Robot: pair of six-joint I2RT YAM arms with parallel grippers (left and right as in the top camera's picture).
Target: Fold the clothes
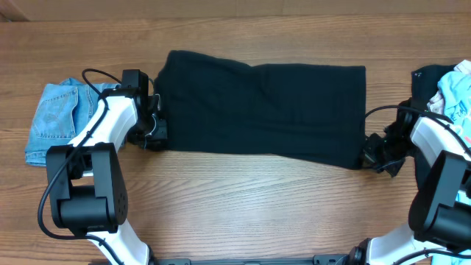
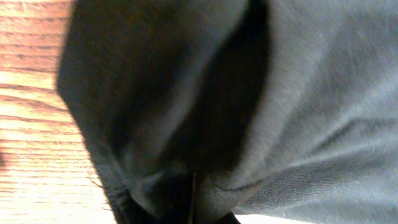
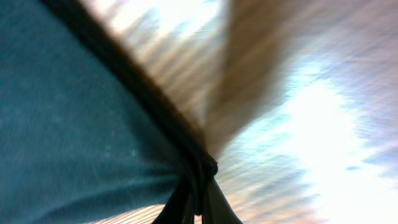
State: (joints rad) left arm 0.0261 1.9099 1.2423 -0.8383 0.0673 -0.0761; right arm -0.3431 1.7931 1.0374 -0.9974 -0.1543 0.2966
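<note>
The clothes here are chiefly a large plain black garment lying flat as a wide band across the middle of the table. My left gripper is shut on its near-left corner. At the near-right corner my right gripper is shut on the fabric as well. In the left wrist view the black cloth fills almost the whole frame and bunches into the jaws at the bottom edge. The right wrist view is blurred, with the cloth's edge gathered into a pinch at the gripper.
A folded pale denim piece lies left of the left arm. At the far right edge sits a heap with a black piece and a pale-blue printed one. Bare wooden table lies in front of the garment.
</note>
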